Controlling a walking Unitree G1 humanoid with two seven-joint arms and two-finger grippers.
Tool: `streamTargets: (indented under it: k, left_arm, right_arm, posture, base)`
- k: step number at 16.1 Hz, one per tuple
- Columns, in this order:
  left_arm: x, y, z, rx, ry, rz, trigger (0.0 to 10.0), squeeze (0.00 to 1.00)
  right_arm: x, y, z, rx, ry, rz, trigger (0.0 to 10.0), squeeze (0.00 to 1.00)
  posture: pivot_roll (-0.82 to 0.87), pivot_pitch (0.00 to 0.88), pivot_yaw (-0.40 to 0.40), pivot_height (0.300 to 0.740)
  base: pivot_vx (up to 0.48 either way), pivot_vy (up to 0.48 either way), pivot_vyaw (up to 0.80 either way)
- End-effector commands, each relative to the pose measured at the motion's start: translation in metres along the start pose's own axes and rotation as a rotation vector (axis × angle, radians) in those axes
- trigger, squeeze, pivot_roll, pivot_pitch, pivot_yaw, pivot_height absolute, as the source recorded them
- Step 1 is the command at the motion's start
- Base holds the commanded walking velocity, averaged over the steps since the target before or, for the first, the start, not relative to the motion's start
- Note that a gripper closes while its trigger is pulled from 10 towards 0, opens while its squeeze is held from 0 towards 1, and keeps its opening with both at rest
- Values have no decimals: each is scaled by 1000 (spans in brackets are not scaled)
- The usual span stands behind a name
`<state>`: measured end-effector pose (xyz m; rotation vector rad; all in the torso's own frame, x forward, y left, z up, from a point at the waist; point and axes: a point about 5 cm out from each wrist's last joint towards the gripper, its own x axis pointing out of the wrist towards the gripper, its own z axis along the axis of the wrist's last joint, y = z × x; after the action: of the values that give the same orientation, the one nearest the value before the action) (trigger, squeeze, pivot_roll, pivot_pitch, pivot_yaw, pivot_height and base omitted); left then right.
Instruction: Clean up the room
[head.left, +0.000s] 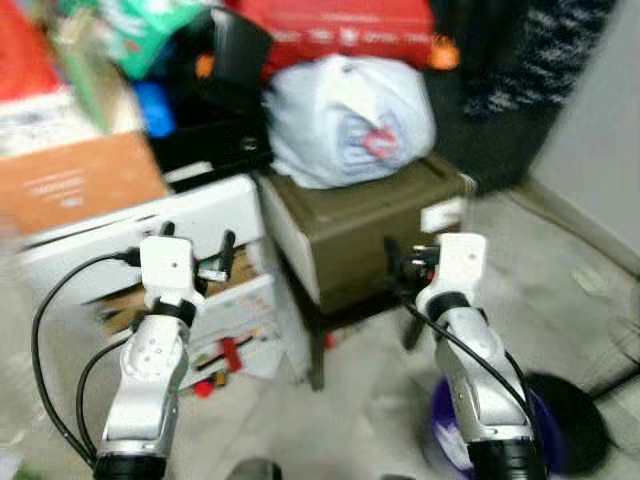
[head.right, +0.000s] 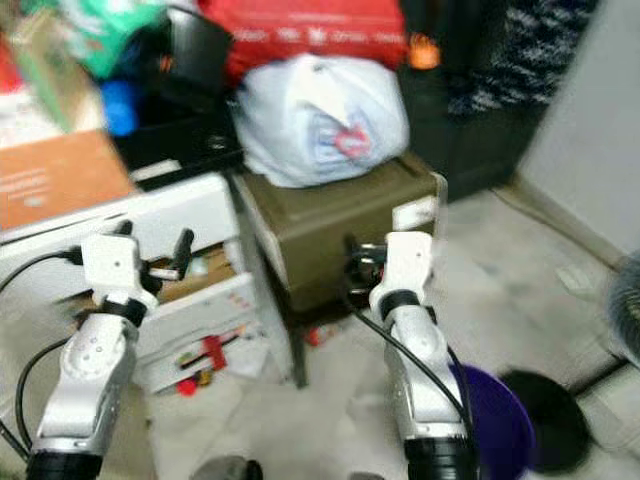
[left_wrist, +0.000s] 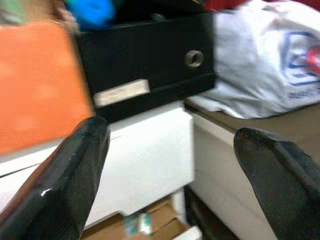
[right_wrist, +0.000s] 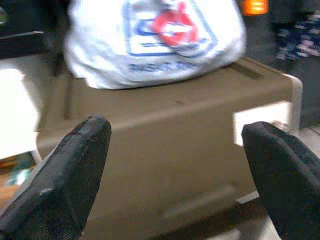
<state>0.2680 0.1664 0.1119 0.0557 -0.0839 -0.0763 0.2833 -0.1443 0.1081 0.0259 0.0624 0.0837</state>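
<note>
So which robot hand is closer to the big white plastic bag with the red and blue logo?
Right. The right gripper is raised before the olive-brown box under the white plastic bag; the left gripper is off to the side, before the white drawer unit.

White bag: a bulging white plastic bag with a red-and-blue print (head.left: 350, 120) sits on top of the olive-brown box-shaped crate (head.left: 370, 235), toward its back edge.
White cabinet: a white shelf unit (head.left: 215, 215) stands just beside the crate's left side.
Left gripper (head.left: 197, 252): raised before the cabinet's front.
Right gripper (head.left: 402, 262): raised before the crate's front.
Floor: a purple round bowl (head.left: 445, 425) lies beside the right arm.
</note>
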Motion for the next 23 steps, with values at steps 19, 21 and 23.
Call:
streamTargets:
  k: [19, 21, 23]
  left_arm:
    - [-36, 31, -54, 51, 139, 141, 10000, 0]
    - [-31, 29, -51, 50, 125, 136, 10000, 0]
    - [-27, 28, -50, 53, 112, 136, 10000, 0]
  right_arm:
    - [-32, -43, -35, -142, 44, -112, 10000, 0]
    - [-24, -38, -31, -133, 28, -100, 10000, 0]
    - [-20, -36, -29, -123, 23, -91, 10000, 0]
  posture:
    - [-189, 0, 69, 740]
    - [-190, 0, 68, 740]
    - [-190, 0, 68, 740]
  base:
    - [0, 0, 192]
    - [0, 0, 800]
    - [0, 0, 800]
